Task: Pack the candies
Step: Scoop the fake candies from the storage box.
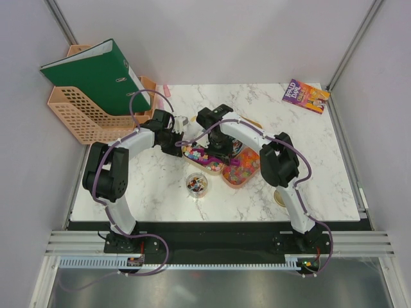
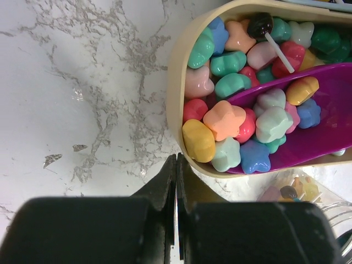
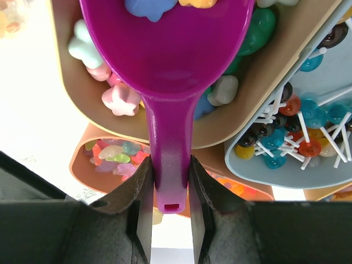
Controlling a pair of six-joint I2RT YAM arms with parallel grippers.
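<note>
The candies (image 2: 224,119) are star-shaped pastel sweets piled in a tan oval tray (image 2: 177,82). A purple scoop (image 3: 170,60) lies tilted in that tray with several candies (image 2: 273,122) in its bowl. My right gripper (image 3: 170,175) is shut on the scoop's handle, near its end. My left gripper (image 2: 176,160) is shut with nothing in it. Its tips rest low on the marble, right against the tray's outer wall. In the top view both grippers meet over the trays (image 1: 204,158) at the table's middle.
A pale blue tray (image 3: 308,179) of lollipops and an orange tray (image 3: 77,165) of translucent gummies adjoin the tan one. A glass jar (image 1: 196,185) with sweets stands in front. A gold lid (image 1: 280,197), a book (image 1: 305,96) and an orange file rack (image 1: 77,115) holding a green binder are around.
</note>
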